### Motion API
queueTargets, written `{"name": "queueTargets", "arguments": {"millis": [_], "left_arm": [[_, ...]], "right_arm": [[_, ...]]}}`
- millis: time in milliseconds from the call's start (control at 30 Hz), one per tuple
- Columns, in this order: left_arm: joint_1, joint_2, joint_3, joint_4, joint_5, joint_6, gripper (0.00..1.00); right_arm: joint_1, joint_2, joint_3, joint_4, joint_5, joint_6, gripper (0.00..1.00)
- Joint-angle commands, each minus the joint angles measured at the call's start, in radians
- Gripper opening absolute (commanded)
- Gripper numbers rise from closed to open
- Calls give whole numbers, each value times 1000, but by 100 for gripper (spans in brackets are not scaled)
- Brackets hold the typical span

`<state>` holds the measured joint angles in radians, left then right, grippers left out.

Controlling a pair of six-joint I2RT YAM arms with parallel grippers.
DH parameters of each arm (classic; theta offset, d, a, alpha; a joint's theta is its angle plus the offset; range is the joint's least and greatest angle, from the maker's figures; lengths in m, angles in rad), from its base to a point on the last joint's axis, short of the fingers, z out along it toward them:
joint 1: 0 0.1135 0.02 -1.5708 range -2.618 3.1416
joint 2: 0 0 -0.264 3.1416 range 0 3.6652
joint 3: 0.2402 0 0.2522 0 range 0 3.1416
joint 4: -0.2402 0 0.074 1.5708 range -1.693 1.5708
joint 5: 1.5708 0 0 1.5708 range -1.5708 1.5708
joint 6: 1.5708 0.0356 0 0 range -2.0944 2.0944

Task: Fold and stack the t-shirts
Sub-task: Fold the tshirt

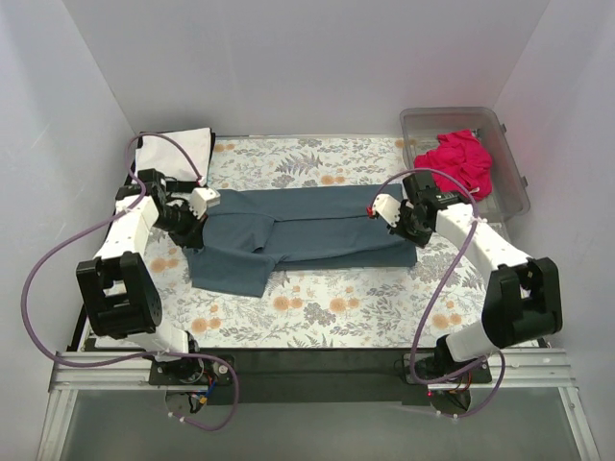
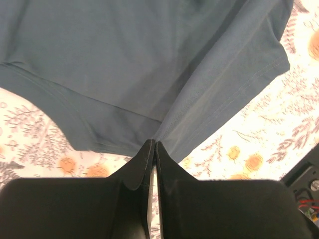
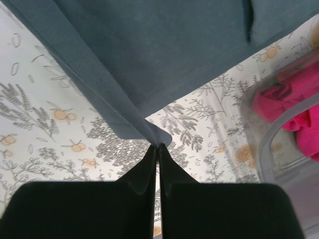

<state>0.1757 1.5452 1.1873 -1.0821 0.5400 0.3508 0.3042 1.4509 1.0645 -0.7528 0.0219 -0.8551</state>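
dark slate-blue soft fabric t-shirt (image 1: 317, 226) spread on floral-patterned cloth (image 1: 317, 307), left gripper (image 2: 152, 145) clenched on its edge, right gripper (image 3: 158, 147) pinching its corner, bright magenta-pink t-shirt (image 1: 461, 158) bunched in clear plastic bin (image 1: 432, 123)

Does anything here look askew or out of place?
The slate-blue t-shirt lies uneven: one sleeve sticks out at its near-left corner. The magenta t-shirt sits crumpled in the clear bin, not yet folded.
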Motion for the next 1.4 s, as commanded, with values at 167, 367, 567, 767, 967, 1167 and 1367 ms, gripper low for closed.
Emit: {"name": "queueTargets", "arguments": {"millis": [167, 367, 567, 767, 967, 1167, 1367], "left_arm": [[5, 85, 132, 62, 32, -93, 0], [-7, 164, 213, 87, 29, -131, 0], [-16, 217, 255, 122, 17, -162, 0], [-21, 245, 258, 172, 2, -187, 0], [-22, 262, 279, 189, -6, -193, 0], [-22, 296, 287, 200, -22, -193, 0], [-22, 306, 270, 231, -32, -200, 0]], "right_arm": [[-42, 138, 187, 13, -16, -78, 1], [-54, 227, 245, 17, -14, -91, 1], [-69, 284, 288, 20, -14, -96, 1], [-79, 324, 330, 23, -14, -102, 1], [-86, 345, 364, 24, -16, -116, 1], [-88, 382, 377, 27, -14, -122, 1], [-86, 422, 397, 38, -14, -114, 1]]}}
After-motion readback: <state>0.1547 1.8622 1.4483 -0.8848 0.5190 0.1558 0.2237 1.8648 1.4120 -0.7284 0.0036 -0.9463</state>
